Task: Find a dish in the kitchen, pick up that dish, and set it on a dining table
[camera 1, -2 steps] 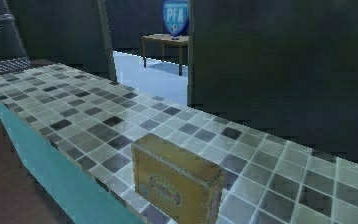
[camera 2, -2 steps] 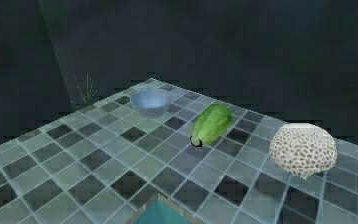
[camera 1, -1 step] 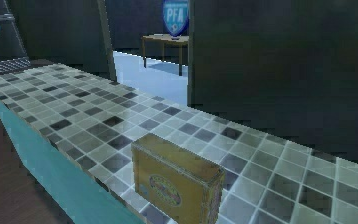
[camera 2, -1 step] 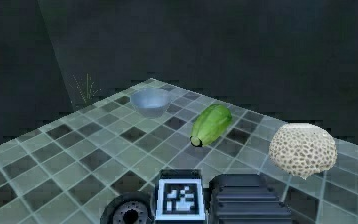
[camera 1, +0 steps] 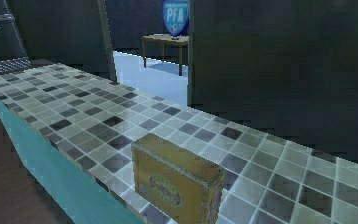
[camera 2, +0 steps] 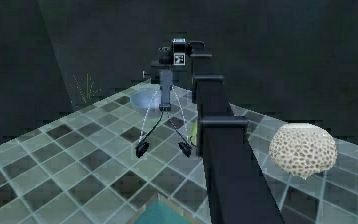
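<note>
The forward view is looking ahead and down along the tiled surface (camera 1: pixel 77 100), close above it, toward a far doorway (camera 1: pixel 132 30). The arm side view is looking out past the arm (camera 2: pixel 219 150) and tool (camera 2: pixel 163 150) across that same surface, also near.

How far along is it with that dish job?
Done: it stands at the tiled counter. In hand: the gripper hangs near a pale round disc, perhaps the dish; I cannot tell whether it holds anything. Left: carrying it to the wooden table farther off.
</note>
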